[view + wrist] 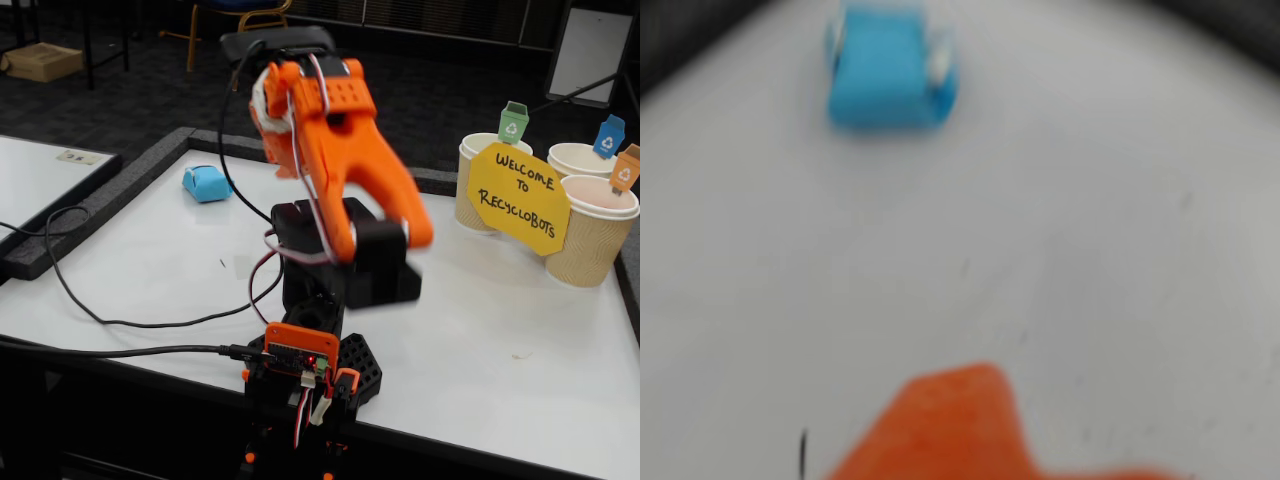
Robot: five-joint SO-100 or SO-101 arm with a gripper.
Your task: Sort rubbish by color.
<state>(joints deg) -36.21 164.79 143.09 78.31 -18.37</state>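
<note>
Blurred orange gripper, jaw state indeterminate, well short of the light blue paper lump; a hurried, misaligned approach could knock the lump away.

In the fixed view the orange arm rises at the centre of the white table, blurred, the light blue paper lump lies at ten o'clock from it, and three paper cups with the yellow sign stand at two o'clock.
</note>
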